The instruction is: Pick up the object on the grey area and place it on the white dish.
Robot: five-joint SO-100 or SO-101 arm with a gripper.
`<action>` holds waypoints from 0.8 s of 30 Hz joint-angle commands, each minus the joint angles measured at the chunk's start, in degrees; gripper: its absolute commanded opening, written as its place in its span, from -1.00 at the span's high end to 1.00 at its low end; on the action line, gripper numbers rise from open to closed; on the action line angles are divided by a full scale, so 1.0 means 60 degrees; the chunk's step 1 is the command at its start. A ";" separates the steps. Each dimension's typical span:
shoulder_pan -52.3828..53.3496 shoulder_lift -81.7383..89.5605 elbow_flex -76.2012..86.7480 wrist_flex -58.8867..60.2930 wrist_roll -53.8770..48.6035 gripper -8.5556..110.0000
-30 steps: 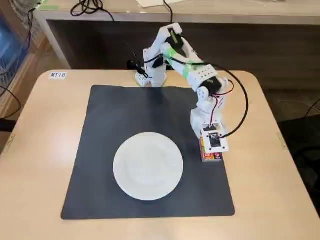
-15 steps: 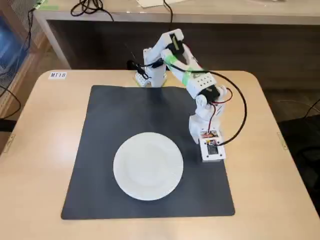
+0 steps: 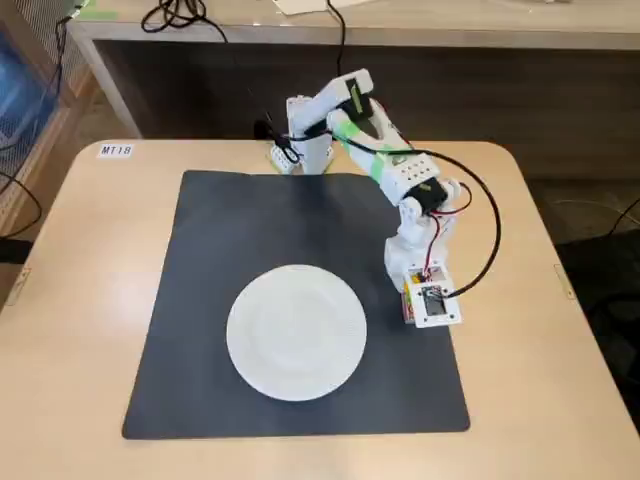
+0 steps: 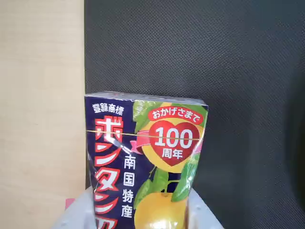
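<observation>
— One box (image 4: 145,164) is seen between the gripper (image 4: 138,217) fingers, over the mat's (image 3: 210,330) right edge.
— Closed on it?
— Gripped at both sides; the plate (image 3: 296,331) is well apart.

Box (image 4: 145,162): dark purple, red lettering, yellow fruit, green leaves, red heart reading 100. Mat (image 3: 200,300): dark grey. Plate (image 3: 296,332): plain white.

One of each on the counter (image 3: 80,300)

One arm (image 3: 400,170), one dark mat (image 3: 200,300), one white plate (image 3: 296,332), one small printed box (image 4: 143,162).
</observation>
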 commanded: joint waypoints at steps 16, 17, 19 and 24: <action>0.1172 0.0396 -0.2900 0.2065 0.0103 0.62; 0.1318 0.0396 -0.3105 0.2241 0.0103 0.62; 0.1729 0.0396 -0.3501 0.2637 0.0146 0.62; 0.2856 0.0410 -0.4072 0.3252 0.0176 0.64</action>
